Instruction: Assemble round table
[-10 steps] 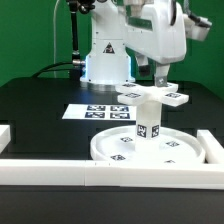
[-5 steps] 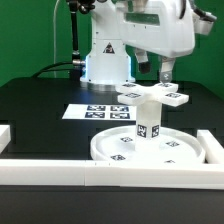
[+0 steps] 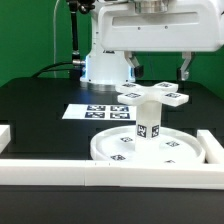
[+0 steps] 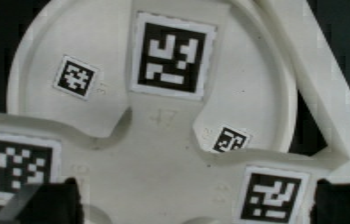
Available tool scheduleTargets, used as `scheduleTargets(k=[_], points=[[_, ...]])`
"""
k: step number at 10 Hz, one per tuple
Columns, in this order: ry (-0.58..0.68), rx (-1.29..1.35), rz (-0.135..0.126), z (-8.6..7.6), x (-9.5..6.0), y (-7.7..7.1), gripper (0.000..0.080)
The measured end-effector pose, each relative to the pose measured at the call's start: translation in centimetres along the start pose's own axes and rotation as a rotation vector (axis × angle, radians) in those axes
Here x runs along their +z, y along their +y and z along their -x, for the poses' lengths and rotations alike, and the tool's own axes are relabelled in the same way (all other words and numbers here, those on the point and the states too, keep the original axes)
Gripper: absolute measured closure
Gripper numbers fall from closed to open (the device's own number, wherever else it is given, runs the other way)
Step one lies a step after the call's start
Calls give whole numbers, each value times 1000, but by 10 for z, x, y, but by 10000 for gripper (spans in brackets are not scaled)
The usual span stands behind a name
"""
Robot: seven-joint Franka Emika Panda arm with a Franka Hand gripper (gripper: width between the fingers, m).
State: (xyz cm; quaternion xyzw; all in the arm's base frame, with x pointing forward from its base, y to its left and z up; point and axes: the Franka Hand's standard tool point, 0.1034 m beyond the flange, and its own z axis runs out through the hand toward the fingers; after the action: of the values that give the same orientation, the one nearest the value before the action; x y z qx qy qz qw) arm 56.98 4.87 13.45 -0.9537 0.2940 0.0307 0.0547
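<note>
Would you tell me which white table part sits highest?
The cross-shaped base piece; it rests atop the upright leg, which stands on the round disc.

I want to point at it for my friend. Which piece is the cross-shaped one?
Find the big round disc lying on the black table near the front rail. A short leg stands upright at its middle. The cross-shaped base piece sits on top of it, the only part with flat arms sticking out sideways.

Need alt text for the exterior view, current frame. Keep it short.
A white round table stands upside down near white border rails on a black table: round disc at the bottom, short leg upright on it, cross-shaped base on top. The robot's pincer hangs open above the base, touching nothing. A marker board lies behind.
</note>
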Motion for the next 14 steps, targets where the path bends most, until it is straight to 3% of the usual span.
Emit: scheduleTargets(k=[3,6,10,13,14], points=[[-1,-250,2,-1,0,1,151],[-11,-714,11,-1,-4,-1,151],[-11,-1002,15,-3,-4,2,151],[3,-1303,45,-6,-5,0,151],[3,-1453,68,-6,-5,-2,151]])
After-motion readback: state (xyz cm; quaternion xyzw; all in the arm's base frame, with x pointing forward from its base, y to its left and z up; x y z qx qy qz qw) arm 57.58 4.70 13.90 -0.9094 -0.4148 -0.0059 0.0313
